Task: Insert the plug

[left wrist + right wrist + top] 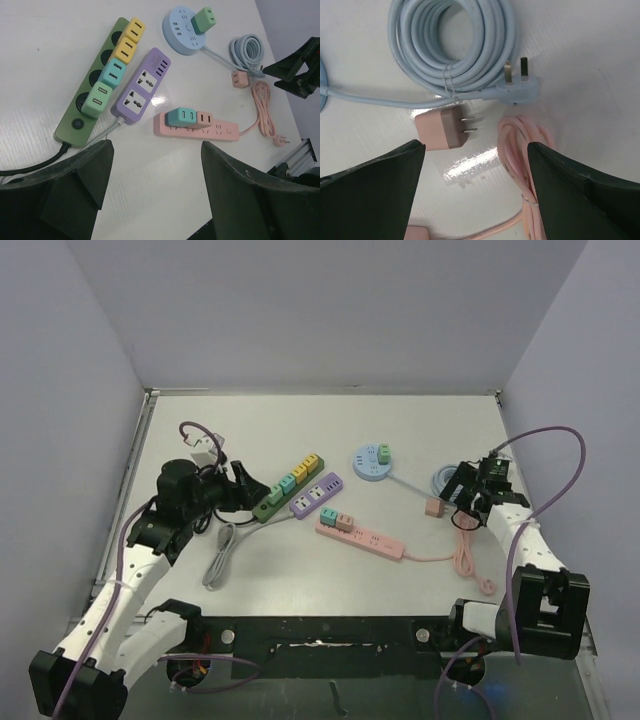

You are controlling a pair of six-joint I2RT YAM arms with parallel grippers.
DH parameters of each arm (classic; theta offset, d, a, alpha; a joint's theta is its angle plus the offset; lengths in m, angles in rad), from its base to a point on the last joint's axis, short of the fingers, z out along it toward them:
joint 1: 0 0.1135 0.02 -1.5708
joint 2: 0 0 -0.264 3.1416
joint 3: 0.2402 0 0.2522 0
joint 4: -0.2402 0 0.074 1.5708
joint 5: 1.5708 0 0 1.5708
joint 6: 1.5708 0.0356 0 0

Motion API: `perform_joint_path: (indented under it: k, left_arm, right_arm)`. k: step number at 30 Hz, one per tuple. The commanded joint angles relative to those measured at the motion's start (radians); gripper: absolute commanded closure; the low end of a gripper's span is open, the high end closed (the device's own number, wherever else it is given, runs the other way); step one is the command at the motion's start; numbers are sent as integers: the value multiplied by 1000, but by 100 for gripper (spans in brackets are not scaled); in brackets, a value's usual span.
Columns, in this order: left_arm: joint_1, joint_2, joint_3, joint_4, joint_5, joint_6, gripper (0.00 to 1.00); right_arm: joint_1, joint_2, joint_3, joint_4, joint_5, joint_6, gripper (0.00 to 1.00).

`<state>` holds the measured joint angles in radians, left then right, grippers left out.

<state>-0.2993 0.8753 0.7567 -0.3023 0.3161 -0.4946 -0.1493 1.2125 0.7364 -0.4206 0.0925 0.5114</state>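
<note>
Left gripper [156, 150]: fingers apart, empty; its left finger hides part of the black lead of the long green plastic power strip [80, 117]; purple rectangular strip [142, 87] at its 3 o'clock. Small pink square two-pin plug [442, 129] lies on the table between the spread fingers of the right gripper [475, 150], clear of both; coiled pale-blue cable [450, 45] at the plug's 12 o'clock, cut off by the frame edge; white tabletop [300, 425]; grey walls [330, 310].
</note>
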Motion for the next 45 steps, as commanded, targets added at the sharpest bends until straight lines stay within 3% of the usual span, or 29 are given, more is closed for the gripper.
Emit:
perform_joint_path:
  k: [1,6,13,21,24,31,35,39,45]
  left_arm:
    - [2,20,-8,124,79,-28,31]
    - [0,44,-14,144,98,-30,31]
    - [-1,58,-22,141,100,-23,31]
    - [-1,65,-24,137,102,-13,31]
    - [-1,69,-25,137,109,-14,31]
    - [-25,86,-26,187,129,-58,31]
    - [-152,120,-29,280,67,-99,31]
    - [-296,184,-41,438,-13,-97,31]
    - [-414,287,-68,782,15,-9,31]
  right_arm:
    - [22,58,59,92,-113,-69,14]
    - [110,176,101,78,-41,-86,17]
    - [166,308,156,58,90,-81,29]
    - [191,339,161,57,92,-68,55]
    - [206,306,152,60,78,-56,59]
    - [223,156,77,104,-101,46,61]
    - [254,40,7,187,-262,171,59]
    - [282,-40,-61,323,-447,311,58]
    - [302,-93,-129,608,-733,568,57]
